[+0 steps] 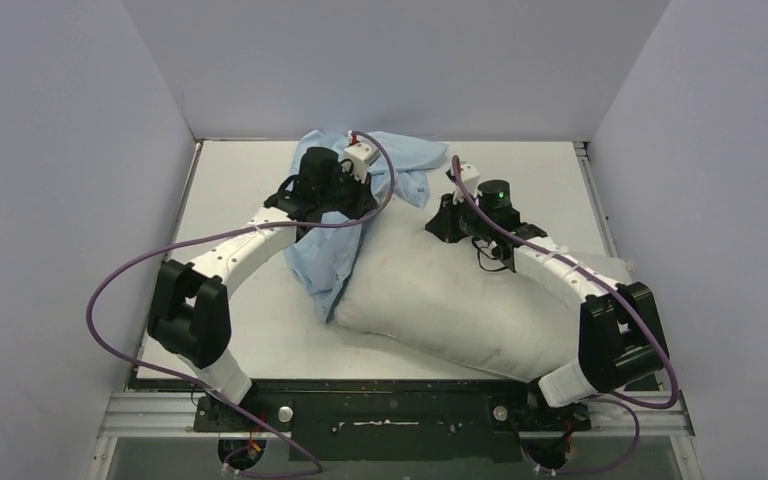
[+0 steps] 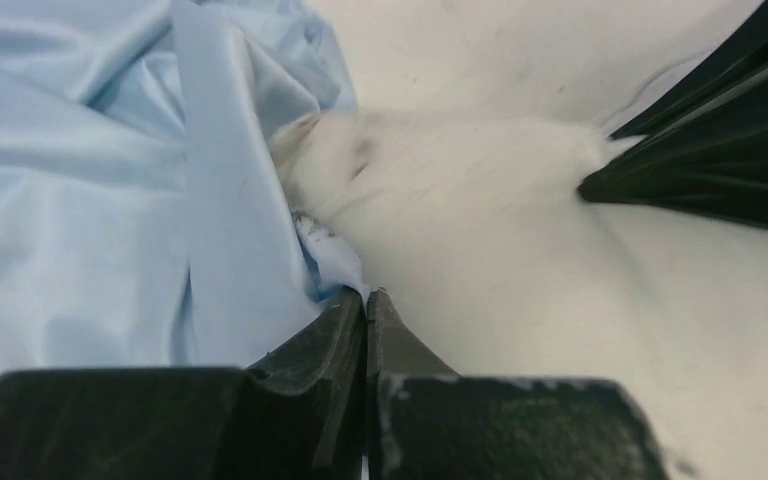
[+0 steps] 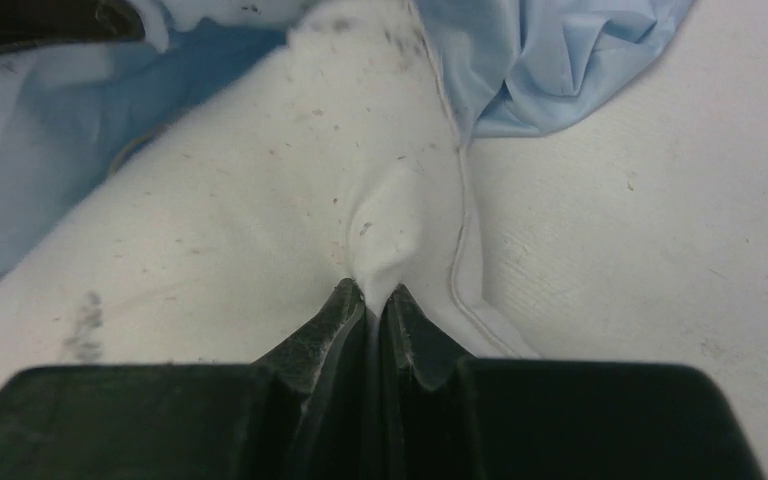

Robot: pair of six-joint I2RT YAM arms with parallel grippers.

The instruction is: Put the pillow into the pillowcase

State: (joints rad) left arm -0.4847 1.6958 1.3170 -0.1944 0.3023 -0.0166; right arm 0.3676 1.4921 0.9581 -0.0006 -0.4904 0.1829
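Observation:
The off-white pillow (image 1: 460, 300) lies slantwise from the table's middle to the front right. Its far left end is inside the light blue pillowcase (image 1: 325, 265), which bunches up toward the back wall. My left gripper (image 1: 352, 208) is at the pillowcase's mouth. In the left wrist view it (image 2: 366, 295) is shut on a peak of the blue pillowcase (image 2: 80, 200) beside the pillow (image 2: 480, 230). My right gripper (image 1: 438, 225) sits on the pillow's far edge. Seen from the right wrist, it (image 3: 372, 295) is shut on a raised fold of the pillow (image 3: 240, 200), with the pillowcase (image 3: 560, 60) just beyond.
Pale walls close in the white table (image 1: 240, 180) at the left, back and right. Purple cables (image 1: 110, 290) loop from both arms. The right gripper's dark body (image 2: 720, 150) shows at the upper right of the left wrist view, close to the left fingers.

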